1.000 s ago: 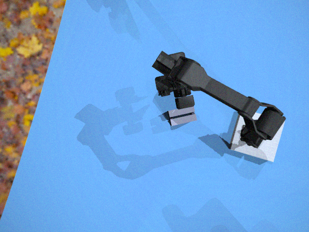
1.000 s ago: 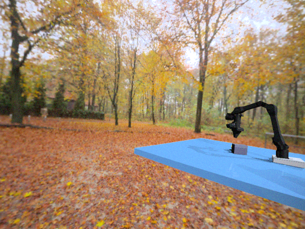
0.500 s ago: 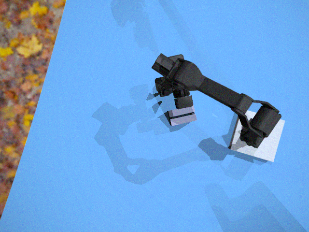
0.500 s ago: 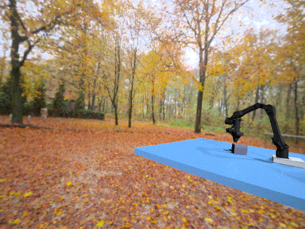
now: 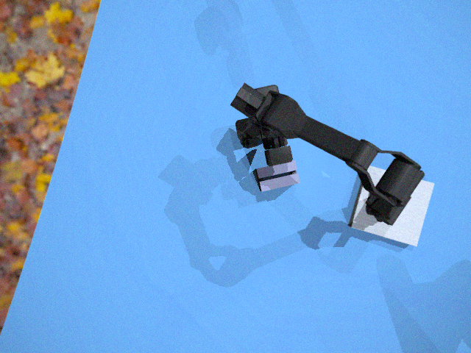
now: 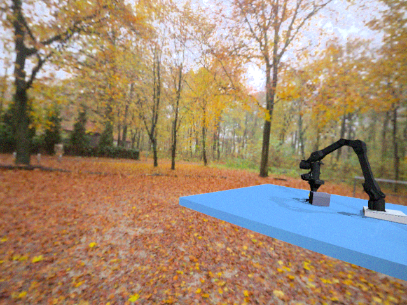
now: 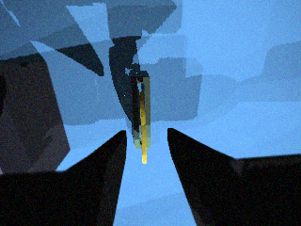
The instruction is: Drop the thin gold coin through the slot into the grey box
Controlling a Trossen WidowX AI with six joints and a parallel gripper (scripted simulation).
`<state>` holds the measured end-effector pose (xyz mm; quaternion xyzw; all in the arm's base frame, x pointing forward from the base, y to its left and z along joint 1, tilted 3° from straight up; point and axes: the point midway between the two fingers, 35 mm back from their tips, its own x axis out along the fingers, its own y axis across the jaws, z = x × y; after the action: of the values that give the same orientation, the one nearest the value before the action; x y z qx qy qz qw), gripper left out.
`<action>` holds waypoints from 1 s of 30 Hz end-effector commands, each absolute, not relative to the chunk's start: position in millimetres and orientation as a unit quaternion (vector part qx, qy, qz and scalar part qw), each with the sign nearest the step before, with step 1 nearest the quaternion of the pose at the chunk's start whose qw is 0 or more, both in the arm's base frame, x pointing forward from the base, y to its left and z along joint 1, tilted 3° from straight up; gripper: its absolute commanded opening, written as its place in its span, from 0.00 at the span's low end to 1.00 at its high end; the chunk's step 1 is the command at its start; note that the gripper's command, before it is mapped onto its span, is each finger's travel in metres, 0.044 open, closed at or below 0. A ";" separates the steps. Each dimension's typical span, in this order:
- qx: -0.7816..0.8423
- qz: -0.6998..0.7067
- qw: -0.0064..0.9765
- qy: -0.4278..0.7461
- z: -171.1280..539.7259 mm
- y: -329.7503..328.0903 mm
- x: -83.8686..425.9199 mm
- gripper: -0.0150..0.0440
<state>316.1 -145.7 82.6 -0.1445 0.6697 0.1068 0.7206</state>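
1. At the far left of the top view, a strip of fallen autumn leaves (image 5: 34, 95) borders the blue surface (image 5: 132, 265), which fills the rest of the view.
2. Near the middle of the surface the claw (image 5: 262, 144) points downward, hanging from the black arm (image 5: 327, 138). It sits low, just beside the far edge of the grey box (image 5: 277, 178).
3. The box stands on the surface with its lid up, and the dark narrow slot (image 5: 275, 176) runs across the lid. Part of the claw's body overlaps the box's far edge in this view.
4. Further right, the arm runs back to its base on a pale plate (image 5: 412, 220).
5. In the wrist view, the left finger (image 7: 94, 179) and the right finger (image 7: 207, 174) stand partly spread with a gap between them, pinching nothing.
6. The gold coin (image 7: 143, 137) shows edge-on in that gap, just ahead of the fingertips. It stands upright in the dark-green holder (image 7: 147, 104) on the surface, and neither finger touches it.
7. The top view hides the coin under the wrist.
8. From the exterior view, the claw (image 6: 313, 189) hangs down close to the surface, beside the box (image 6: 320, 199).
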 end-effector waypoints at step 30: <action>-0.145 0.108 0.719 0.671 40.9 -145.9 315.7 0.26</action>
<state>316.2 -145.8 41.7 -0.1440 0.6708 0.1075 0.7196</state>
